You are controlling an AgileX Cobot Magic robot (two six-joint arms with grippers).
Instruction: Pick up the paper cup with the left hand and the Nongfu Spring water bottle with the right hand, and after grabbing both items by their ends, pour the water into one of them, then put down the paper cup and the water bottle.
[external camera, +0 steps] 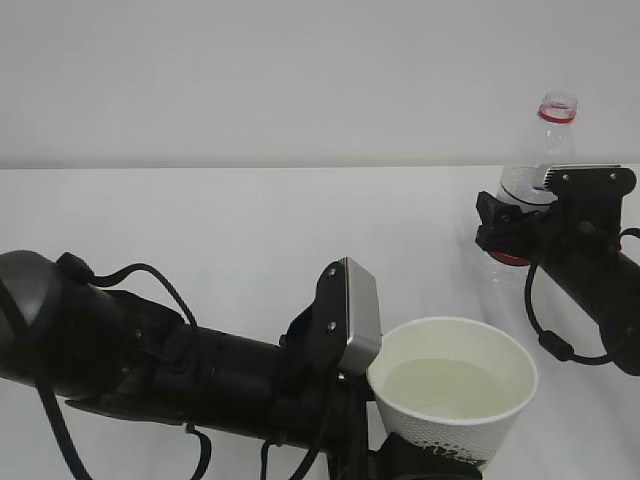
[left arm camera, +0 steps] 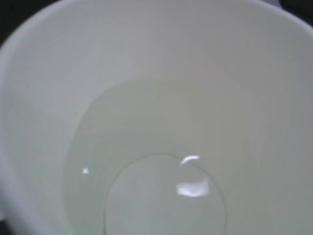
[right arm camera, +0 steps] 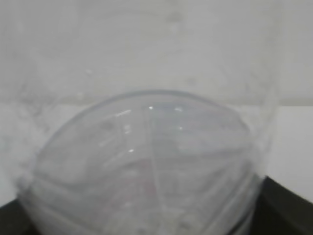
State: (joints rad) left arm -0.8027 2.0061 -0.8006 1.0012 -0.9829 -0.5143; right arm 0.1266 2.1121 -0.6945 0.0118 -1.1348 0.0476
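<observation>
My left jaws (external camera: 400, 462) hold the cup (external camera: 455, 400) low down, near the desk's (external camera: 200, 230) front edge. It has water (external camera: 450, 385) in it, so it is heavier and soft-sided; squeeze gently and keep it level. My right jaws (external camera: 520, 235) are around the bottle (external camera: 540, 150) near the desk's back right corner. I cannot tell if they grip it. The bottle looks nearly empty, light and slippery. One cup, one bottle.

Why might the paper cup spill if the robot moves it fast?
The paper cup has no lid and holds water, so a jerk would probably slosh it out. Its thin paper wall likely dents if squeezed. The water probably makes it heavier than it looks.
</observation>
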